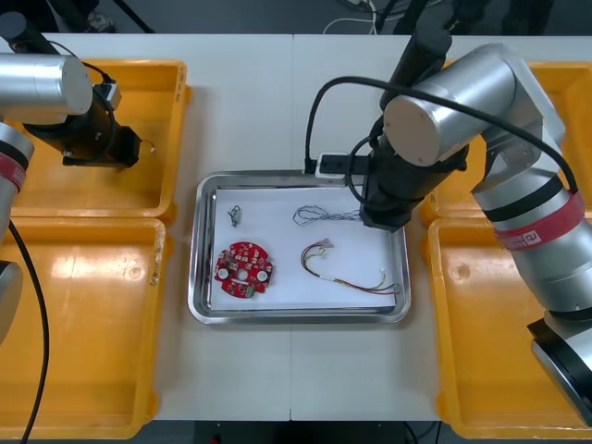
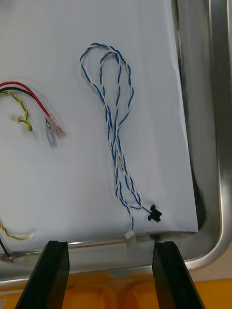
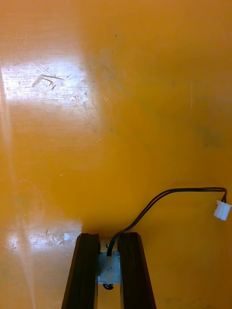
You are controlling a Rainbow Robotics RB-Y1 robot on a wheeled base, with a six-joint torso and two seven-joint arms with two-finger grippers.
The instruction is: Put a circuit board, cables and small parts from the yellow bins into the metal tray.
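Observation:
The metal tray point(image 1: 205, 310) lies mid-table, white inside. On its liner rest a round red circuit board point(image 1: 243, 268), a small metal part point(image 1: 235, 215), a red and yellow cable point(image 1: 347, 270) and a twisted blue and white cable point(image 1: 324, 215). My right gripper point(image 1: 379, 218) hangs over the tray's far right corner. In the right wrist view it point(image 2: 111, 273) stands open, with the blue and white cable point(image 2: 116, 135) lying loose just ahead of the fingers. Above the far left yellow bin point(image 1: 139, 199), my left gripper point(image 3: 108, 239) is shut on a small metal part point(image 3: 108, 273) trailing a black cable point(image 3: 159, 198).
A second yellow bin point(image 1: 83, 324) sits at the near left, and two more are on the right point(image 1: 472, 342), point(image 1: 564, 83). The red and yellow cable's ends point(image 2: 29, 108) lie beside the blue and white one. The tray rim point(image 2: 217, 145) runs close by the right fingers.

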